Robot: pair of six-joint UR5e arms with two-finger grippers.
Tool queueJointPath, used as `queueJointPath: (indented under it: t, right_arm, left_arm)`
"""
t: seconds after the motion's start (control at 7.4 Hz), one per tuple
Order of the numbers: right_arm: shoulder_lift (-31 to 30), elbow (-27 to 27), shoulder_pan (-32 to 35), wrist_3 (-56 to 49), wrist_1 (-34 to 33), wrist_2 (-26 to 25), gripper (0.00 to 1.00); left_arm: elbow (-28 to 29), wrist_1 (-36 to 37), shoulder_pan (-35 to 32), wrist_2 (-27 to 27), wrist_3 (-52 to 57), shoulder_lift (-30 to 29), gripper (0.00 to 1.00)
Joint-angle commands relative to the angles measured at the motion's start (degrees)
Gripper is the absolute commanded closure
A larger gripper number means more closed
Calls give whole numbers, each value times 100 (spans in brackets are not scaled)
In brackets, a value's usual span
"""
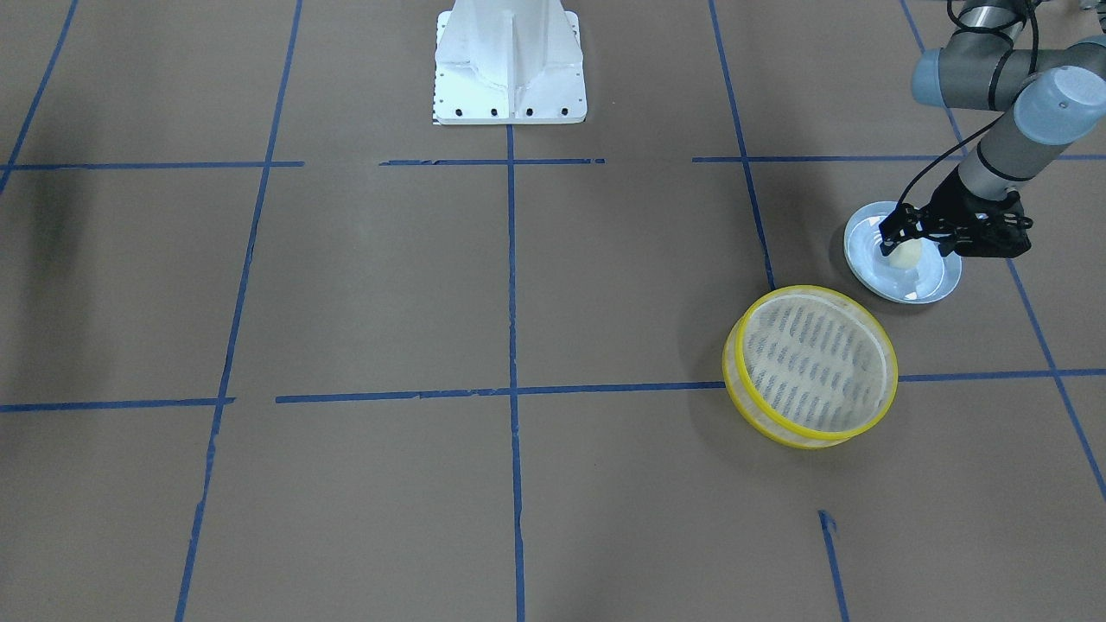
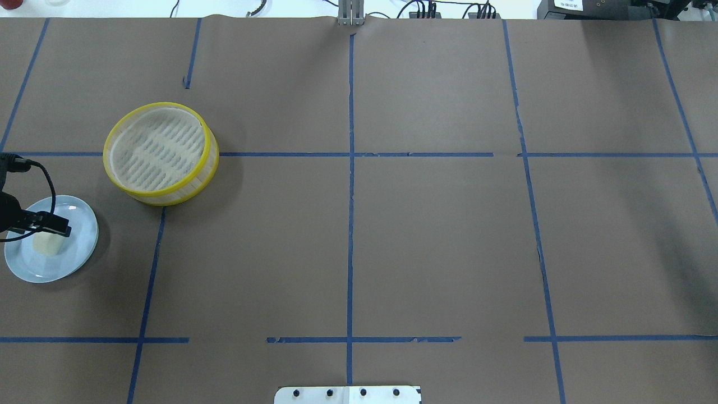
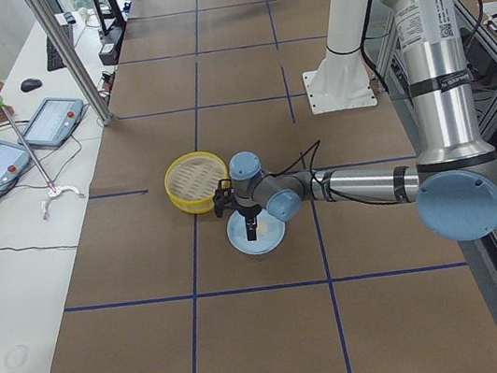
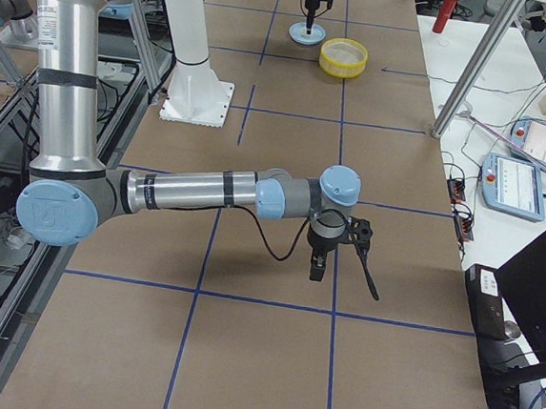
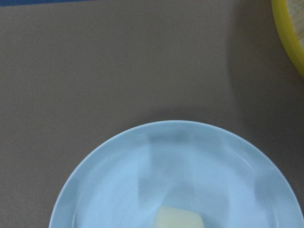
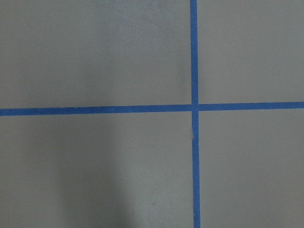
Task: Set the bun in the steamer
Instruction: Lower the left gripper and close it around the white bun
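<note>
The cream-white bun (image 1: 907, 254) lies on a pale blue plate (image 1: 931, 281) at my left side of the table. My left gripper (image 1: 899, 238) hovers low over the plate near the bun, and its jaws are open but not yet around it. In the overhead view the bun (image 2: 47, 244) sits just under the left gripper (image 2: 53, 229). The left wrist view shows the bun's top (image 5: 178, 219) at the bottom edge. The yellow-rimmed steamer (image 1: 812, 363) stands empty beside the plate. My right gripper (image 4: 317, 266) shows only in the two side views; I cannot tell its state.
The steamer (image 2: 160, 148) stands just beyond the plate (image 2: 73, 258) in the overhead view, a short gap between them. Brown paper with blue tape lines covers the table. The robot's white base (image 1: 510, 69) stands at the middle of its edge. An operator sits at the left side view's edge.
</note>
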Motion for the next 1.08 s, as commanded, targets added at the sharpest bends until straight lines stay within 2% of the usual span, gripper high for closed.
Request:
queueJointPath:
  t: [0.0,0.41,0.54,0.95]
  right_arm:
    - [0,0,0,0,0,0,0]
    - [0,0,0,0,0,0,0]
    - [0,0,0,0,0,0,0]
    - [0,0,0,0,0,0,0]
  left_arm:
    - [4,2,112,1,11,6,0]
    - [-22,11,121,-8,20,50,0]
    - [-22,20,130,-8,20,59,4]
    - [-57,20,122,-8,20,86,29]
